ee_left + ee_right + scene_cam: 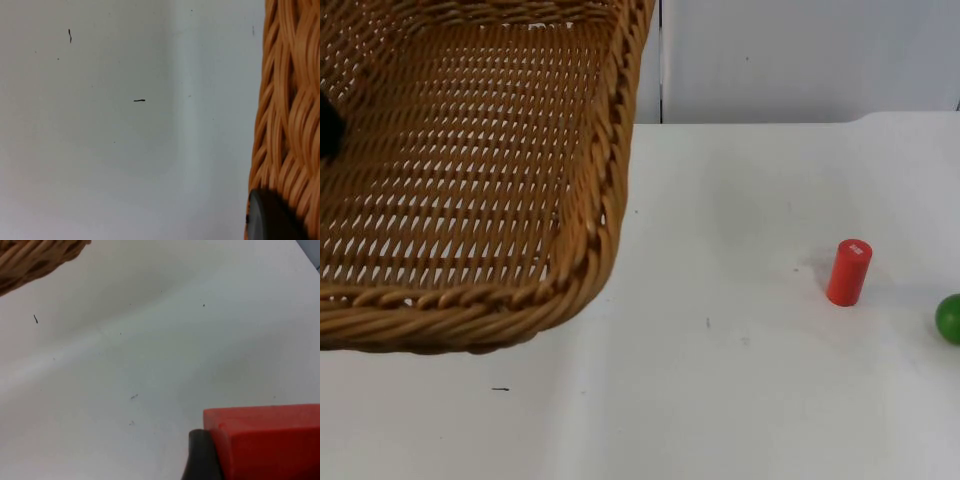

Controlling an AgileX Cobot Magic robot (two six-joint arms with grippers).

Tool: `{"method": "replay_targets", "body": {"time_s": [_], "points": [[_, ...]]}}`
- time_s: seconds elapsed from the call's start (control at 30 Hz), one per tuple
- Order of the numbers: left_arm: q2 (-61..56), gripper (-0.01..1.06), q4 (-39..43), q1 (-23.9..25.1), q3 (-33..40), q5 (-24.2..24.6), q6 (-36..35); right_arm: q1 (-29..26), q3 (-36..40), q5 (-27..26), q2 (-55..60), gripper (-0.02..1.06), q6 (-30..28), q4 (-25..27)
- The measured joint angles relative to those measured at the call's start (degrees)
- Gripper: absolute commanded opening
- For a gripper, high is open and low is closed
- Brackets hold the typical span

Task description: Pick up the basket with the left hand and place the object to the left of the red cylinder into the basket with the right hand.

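The basket [470, 190] hangs lifted above the table [740, 400], its rim pinched in the left gripper [275, 220], so that the red block [270, 440] clamped in the right gripper [210, 455] can be dropped in, well apart from the red cylinder [849, 272].

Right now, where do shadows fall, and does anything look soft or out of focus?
Top view: red cylinder throws a faint shadow to the right. Right wrist view: the red block at the right gripper is soft-edged. Left wrist view: basket weave is soft.
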Motion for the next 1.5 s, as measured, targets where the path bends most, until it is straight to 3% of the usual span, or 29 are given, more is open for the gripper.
{"method": "replay_targets", "body": {"time_s": [0.2, 0.37, 0.47, 0.63, 0.77, 1.03, 1.5], "points": [[0.00, 0.00, 0.00, 0.00, 0.00, 0.00, 0.00, 0.73, 0.00, 0.00, 0.00, 0.00, 0.17, -0.69], [0.00, 0.00, 0.00, 0.00, 0.00, 0.00, 0.11, 5.59, 0.00, -0.21, 0.00, 0.00, 0.17, -4.27], [0.00, 0.00, 0.00, 0.00, 0.00, 0.00, 0.35, 10.75, 0.00, -4.46, 0.00, 0.00, 0.28, -6.80], [0.00, 0.00, 0.00, 0.00, 0.00, 0.00, 0.46, 16.22, -0.48, -11.41, 0.34, 0.00, 0.28, -6.77], [0.00, 0.00, 0.00, 0.00, 0.00, 0.00, 0.46, 19.13, -3.82, -12.44, 2.41, 0.00, 0.80, -4.43], [0.00, 0.00, 0.00, 0.00, 0.00, 0.00, 0.46, 25.37, -15.54, -11.01, 10.83, 0.00, 6.44, -2.40], [0.00, 0.00, 0.00, 0.00, 0.00, 0.00, 0.46, 26.93, -16.42, -8.41, 16.35, 0.00, 7.30, -1.80]]}}
